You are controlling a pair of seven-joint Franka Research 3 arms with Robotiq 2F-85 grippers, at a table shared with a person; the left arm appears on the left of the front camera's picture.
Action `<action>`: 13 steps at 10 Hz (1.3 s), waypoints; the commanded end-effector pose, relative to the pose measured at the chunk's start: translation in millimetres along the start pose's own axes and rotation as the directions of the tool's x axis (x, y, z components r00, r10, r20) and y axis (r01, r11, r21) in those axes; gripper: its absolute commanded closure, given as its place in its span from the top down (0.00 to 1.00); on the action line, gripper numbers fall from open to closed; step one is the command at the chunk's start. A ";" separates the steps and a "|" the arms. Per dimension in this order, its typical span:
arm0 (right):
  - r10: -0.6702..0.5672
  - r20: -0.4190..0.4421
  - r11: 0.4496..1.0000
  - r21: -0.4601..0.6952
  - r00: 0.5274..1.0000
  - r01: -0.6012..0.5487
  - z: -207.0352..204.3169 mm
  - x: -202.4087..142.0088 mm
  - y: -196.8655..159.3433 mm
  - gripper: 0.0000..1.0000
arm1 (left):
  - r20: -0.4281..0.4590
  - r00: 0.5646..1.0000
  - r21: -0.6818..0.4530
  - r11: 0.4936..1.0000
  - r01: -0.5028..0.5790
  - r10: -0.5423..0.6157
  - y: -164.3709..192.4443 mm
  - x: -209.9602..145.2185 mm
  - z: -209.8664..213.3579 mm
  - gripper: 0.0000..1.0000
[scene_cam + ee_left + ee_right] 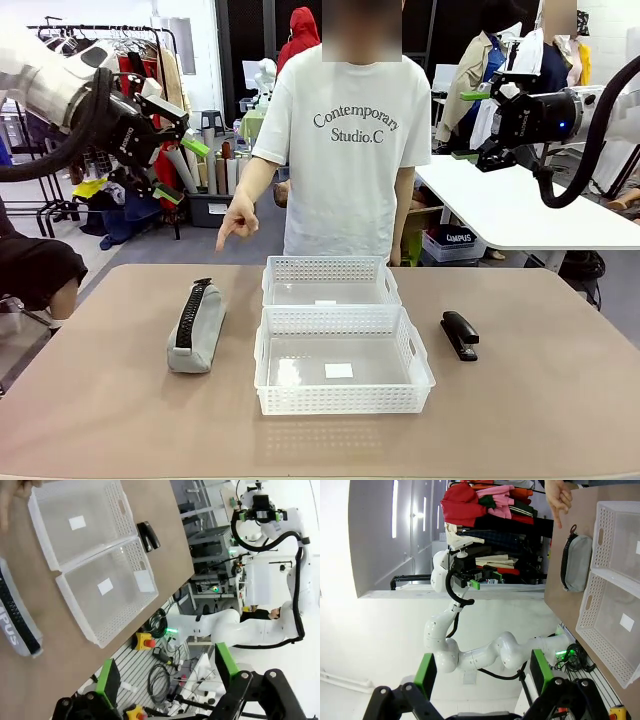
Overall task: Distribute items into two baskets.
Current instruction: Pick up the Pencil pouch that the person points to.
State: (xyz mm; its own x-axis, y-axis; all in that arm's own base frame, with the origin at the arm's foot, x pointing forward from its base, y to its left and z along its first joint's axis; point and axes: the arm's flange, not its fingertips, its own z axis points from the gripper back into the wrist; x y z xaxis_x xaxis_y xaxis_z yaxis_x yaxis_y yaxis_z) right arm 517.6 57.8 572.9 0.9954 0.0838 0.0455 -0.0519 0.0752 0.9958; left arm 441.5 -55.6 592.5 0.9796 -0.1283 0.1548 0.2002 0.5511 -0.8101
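At the left, the left gripper (pixel 183 170) hangs high above the table (pixel 540 420) with its green-padded fingers spread wide and nothing between them, a stance that reads as waiting for a cue. Below and well apart from it, the grey pouch (pixel 197 328) lies flat on the tabletop, zipper up, just beside the left wall of the near basket (pixel 340 400), apparently placed within that arm's easy reach. Above the pouch's far end the person's hand (pixel 237 222) is lowered with a finger aimed down, probably singling out the pouch, though from the front the exact target is hard to fix. At centre the near basket and the far basket (pixel 330 268) sit touching end to end, neither holding an item yet, set midway so that either arm could drop something into them. To their right the black stapler (pixel 460 333) rests on the table near the near basket's right wall, apart from it. Farther right and high up, the right gripper (pixel 470 125) is likewise spread and holds nothing, well apart from the stapler beneath. Judging by the layout, each item sits on the side of the arm meant to lift it.
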 end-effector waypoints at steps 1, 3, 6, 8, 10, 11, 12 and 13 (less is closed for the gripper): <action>0.005 -0.003 1.000 0.002 1.000 -0.005 -0.3 -1.4 2.3 1.00 | 0.022 1.000 0.003 1.000 -0.002 0.002 -0.2 -1.2 8.3 1.00; 0.005 -0.003 1.000 0.002 1.000 -0.005 -0.3 -1.4 2.3 1.00 | 0.022 1.000 0.003 1.000 -0.002 0.002 -0.2 -1.2 8.3 1.00; 0.005 -0.003 1.000 0.002 1.000 -0.005 -0.3 -1.4 2.3 1.00 | 0.032 0.999 0.277 0.961 0.011 -0.021 6.1 19.1 -1.7 1.00; 0.005 -0.003 1.000 0.002 1.000 -0.005 -0.3 -1.4 2.3 1.00 | -0.063 0.998 0.401 0.916 0.007 0.020 16.1 23.8 -16.0 1.00; 0.005 -0.003 1.000 0.002 1.000 -0.005 -0.3 -1.4 2.3 1.00 | -0.096 0.995 0.558 0.828 0.053 0.001 30.2 30.3 -36.0 1.00; 0.005 -0.003 1.000 0.002 1.000 -0.005 -0.3 -1.4 2.3 1.00 | -0.117 0.993 0.601 0.798 0.048 0.028 35.6 26.5 -52.7 1.00; 0.005 -0.003 1.000 0.002 1.000 -0.005 -0.3 -1.4 2.3 1.00 | -0.125 0.991 0.634 0.772 0.049 0.040 40.8 25.3 -64.3 1.00; 0.005 -0.003 1.000 0.002 1.000 -0.005 -0.3 -1.4 2.3 1.00 | -0.119 0.992 0.647 0.762 0.040 0.049 48.4 28.4 -72.7 1.00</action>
State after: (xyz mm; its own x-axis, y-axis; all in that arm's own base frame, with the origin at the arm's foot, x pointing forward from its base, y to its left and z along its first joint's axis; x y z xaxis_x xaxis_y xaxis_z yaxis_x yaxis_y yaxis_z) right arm 517.5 57.7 573.0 0.9954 0.0838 0.0457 -0.0520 0.0751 0.9958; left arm 476.9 -89.2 520.8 0.9723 -0.2281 0.0518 0.2334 0.9329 -0.2744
